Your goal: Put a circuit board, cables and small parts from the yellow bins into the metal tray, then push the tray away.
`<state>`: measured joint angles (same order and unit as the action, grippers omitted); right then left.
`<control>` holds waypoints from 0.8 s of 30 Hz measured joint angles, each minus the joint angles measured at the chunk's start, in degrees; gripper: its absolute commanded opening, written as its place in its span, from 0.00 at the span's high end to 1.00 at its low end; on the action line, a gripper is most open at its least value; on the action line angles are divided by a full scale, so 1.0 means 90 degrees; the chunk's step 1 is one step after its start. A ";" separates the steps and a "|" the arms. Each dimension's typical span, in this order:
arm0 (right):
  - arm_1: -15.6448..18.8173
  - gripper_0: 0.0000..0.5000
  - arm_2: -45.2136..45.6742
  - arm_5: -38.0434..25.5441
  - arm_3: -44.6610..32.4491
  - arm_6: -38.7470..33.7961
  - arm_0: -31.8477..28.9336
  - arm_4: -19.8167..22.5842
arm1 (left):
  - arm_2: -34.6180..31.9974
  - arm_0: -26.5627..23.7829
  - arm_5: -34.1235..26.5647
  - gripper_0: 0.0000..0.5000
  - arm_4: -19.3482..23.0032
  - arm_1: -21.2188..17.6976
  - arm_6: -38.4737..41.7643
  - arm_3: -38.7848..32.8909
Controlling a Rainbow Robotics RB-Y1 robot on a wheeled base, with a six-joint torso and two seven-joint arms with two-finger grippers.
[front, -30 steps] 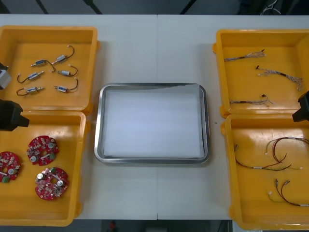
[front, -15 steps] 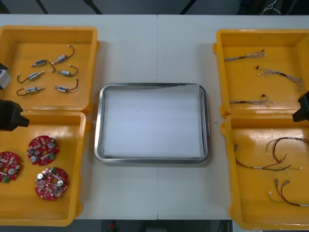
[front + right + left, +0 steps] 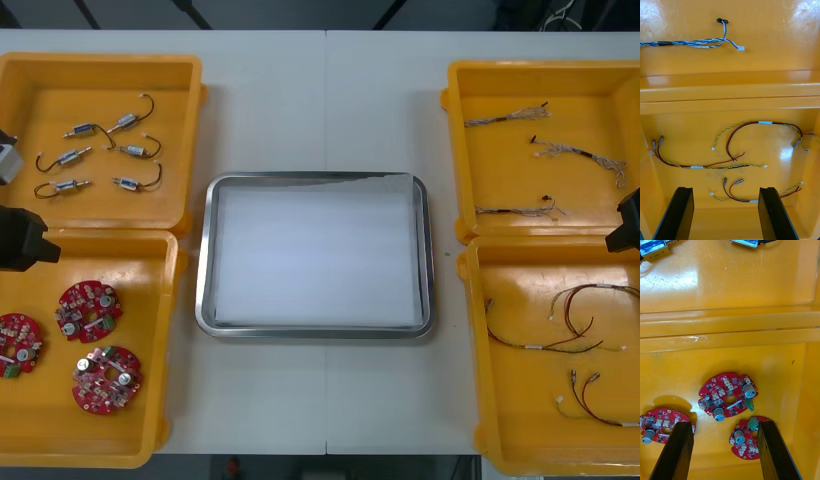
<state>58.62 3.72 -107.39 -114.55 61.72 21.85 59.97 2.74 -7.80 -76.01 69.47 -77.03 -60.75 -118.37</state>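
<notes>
Gleaming metal tray (image 3: 204, 255), shiny rim, white inside

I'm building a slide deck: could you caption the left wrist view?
Open left claw hovers above three round red circuit boards lying in a yellow bin.

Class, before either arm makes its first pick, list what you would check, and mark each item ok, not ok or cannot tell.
1. Metal tray sits between the yellow bins, nothing in it: ok.
2. Left tool open above the circuit boards: ok.
3. Right tool open above the red and yellow cables: ok.
4. Those cables lie free of one another: cannot tell.
5. Small metal parts lie spread out in their bin: ok.
</notes>
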 measured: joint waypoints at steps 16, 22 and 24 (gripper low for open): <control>0.0000 0.00 0.0000 0.0000 0.0000 0.0000 -0.0002 0.0000 | 0.0123 0.0169 -0.0003 0.00 0.0019 -0.0073 0.0000 0.0001; -0.0002 0.00 -0.0002 -0.0051 0.0002 0.0000 -0.0234 0.0002 | 0.0130 0.0174 -0.0002 0.00 0.0089 -0.0230 0.0000 0.0001; -0.0002 0.00 -0.0002 -0.0078 0.0002 0.0000 -0.0266 0.0011 | 0.0130 0.0174 -0.0002 0.00 0.0096 -0.0234 0.0000 0.0001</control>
<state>58.61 3.70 -108.10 -114.53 61.72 19.46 60.06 3.92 -6.23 -76.03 70.34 -79.14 -60.75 -118.36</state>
